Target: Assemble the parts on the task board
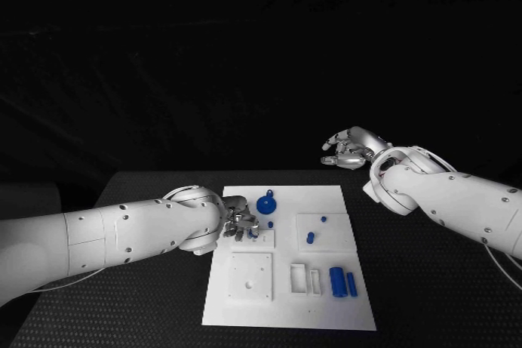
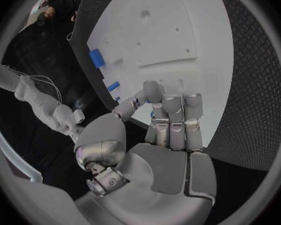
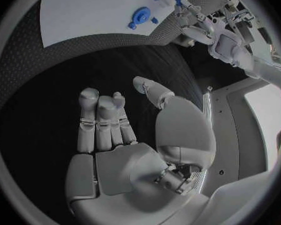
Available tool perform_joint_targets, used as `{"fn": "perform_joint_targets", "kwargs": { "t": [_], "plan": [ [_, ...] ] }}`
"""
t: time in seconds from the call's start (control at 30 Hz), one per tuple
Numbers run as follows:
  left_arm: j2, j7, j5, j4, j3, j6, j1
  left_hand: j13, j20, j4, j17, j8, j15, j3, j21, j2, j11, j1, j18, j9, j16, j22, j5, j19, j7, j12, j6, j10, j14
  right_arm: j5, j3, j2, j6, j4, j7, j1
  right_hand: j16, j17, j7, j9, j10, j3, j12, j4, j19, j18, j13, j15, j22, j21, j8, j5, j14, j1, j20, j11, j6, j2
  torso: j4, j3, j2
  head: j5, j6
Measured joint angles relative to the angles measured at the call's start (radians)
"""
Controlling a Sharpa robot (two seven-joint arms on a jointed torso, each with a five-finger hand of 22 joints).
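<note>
The black bumpy surface (image 1: 435, 287) carries the big white flat plastic task board (image 1: 285, 306). The board looks stiff and heavy enough to stay put when parts are pushed into it.

The left robot hand (image 1: 241, 226) hangs low over the board's far-left part. Its fingers are curled in together. A bit of blue shows by the fingertips (image 2: 154, 92), but I cannot tell if it is held.

The right robot hand (image 1: 346, 152) is up in the air, well away past the far edge of the board. It holds nothing and its fingers lie loosely apart.

The round blue plastic gear-like part (image 1: 268, 205) sits on the board just beyond the left robot hand. It looks light, hard and a little slippery, so I would take it by its rim.

The two blue plastic cylinders (image 1: 342, 281) lie side by side on the board, off to the right of the left robot hand and closer to the robot. They may roll, so pinch one across its middle.

The small blue plastic pegs (image 1: 311, 238) stand between the two robot hands, nearer the left one. They are tiny and easy to drop.
</note>
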Motion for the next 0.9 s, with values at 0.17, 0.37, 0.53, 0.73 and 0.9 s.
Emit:
{"fn": "perform_joint_targets", "kwargs": {
  "t": [0.17, 0.37, 0.53, 0.73, 0.9],
  "plan": [
    [0.003, -0.001, -0.022, -0.008, 0.0, 0.0, -0.008, 0.001, 0.003, 0.002, -0.004, 0.0, -0.002, 0.001, 0.0, 0.005, -0.001, -0.008, 0.0, 0.003, 0.007, 0.0, -0.026, 0.004, -0.002, 0.01, 0.002, -0.001, 0.005, 0.0, 0.0, -0.001, 0.004, 0.005, -0.001, 0.0, 0.0, 0.0, 0.001, -0.001, -0.004, 0.0, 0.0, 0.0, 0.0, 0.0, -0.002, 0.0, 0.0, 0.0, 0.0, 0.012, 0.0, 0.0, 0.0, 0.004, 0.0, 0.0, 0.0001, 0.0, 0.001, -0.001, -0.004],
    [0.007, -0.001, -0.042, -0.011, 0.0, 0.0, -0.016, 0.002, 0.002, 0.01, -0.005, 0.0, -0.002, 0.004, 0.004, 0.002, -0.001, -0.015, 0.0, 0.004, 0.007, 0.0, -0.031, 0.006, -0.005, 0.012, 0.005, -0.002, 0.005, 0.0, 0.0, -0.002, 0.009, 0.005, -0.002, 0.0, 0.0, 0.0, 0.003, -0.001, -0.004, 0.0, 0.003, 0.0, 0.0, 0.0, -0.003, 0.0, 0.0, 0.0, 0.0, 0.018, 0.0, 0.0, 0.0, 0.004, 0.001, 0.0, 0.0007, -0.0012, 0.001, -0.002, -0.008],
    [0.008, -0.002, -0.056, -0.015, 0.0, -0.001, -0.018, 0.002, 0.0, 0.02, -0.012, 0.0, 0.0, 0.009, 0.004, 0.01, -0.002, -0.022, 0.0, 0.006, 0.011, 0.0, -0.078, 0.007, -0.006, 0.016, 0.006, -0.002, 0.007, 0.0, 0.0, -0.001, 0.011, 0.006, -0.002, 0.0, 0.0, 0.0, 0.003, -0.001, -0.004, 0.0, 0.004, 0.0, 0.0, 0.0, -0.003, 0.0, 0.0, 0.0, 0.0, 0.022, 0.0, 0.0, 0.0, 0.004, 0.001, 0.0, 0.0009, -0.0012, 0.001, -0.002, -0.01],
    [0.007, -0.002, -0.064, -0.015, 0.0, -0.001, -0.018, 0.002, 0.0, 0.031, -0.013, 0.0, 0.0, 0.019, 0.004, 0.012, -0.003, -0.024, 0.0, 0.007, 0.011, 0.0, -0.089, 0.007, -0.009, 0.016, 0.009, -0.004, 0.007, 0.0, 0.0, -0.001, 0.014, 0.007, -0.003, 0.0, 0.0, 0.0, 0.003, -0.001, -0.003, 0.0, 0.004, 0.0, 0.0, 0.0, -0.005, 0.0, 0.0, 0.0, 0.0, 0.026, 0.0, 0.0, 0.0, 0.004, 0.001, 0.0, 0.0008, -0.0012, 0.0, -0.003, -0.011],
    [0.007, -0.003, -0.069, -0.015, 0.0, -0.003, -0.019, 0.002, 0.0, 0.033, -0.016, 0.0, 0.0, 0.021, 0.004, 0.012, -0.004, -0.024, 0.0, 0.007, 0.011, 0.0, -0.093, 0.007, -0.009, 0.016, 0.009, -0.004, 0.007, 0.0, 0.0, -0.002, 0.015, 0.008, -0.003, 0.0, 0.0, 0.0, 0.003, -0.001, -0.003, 0.0, 0.004, 0.0, 0.0, 0.0, -0.005, 0.0, 0.0, 0.0, 0.0, 0.034, 0.0, 0.0, 0.001, 0.004, 0.001, 0.0, 0.0009, -0.0012, 0.0, -0.003, -0.012]
  ]
}}
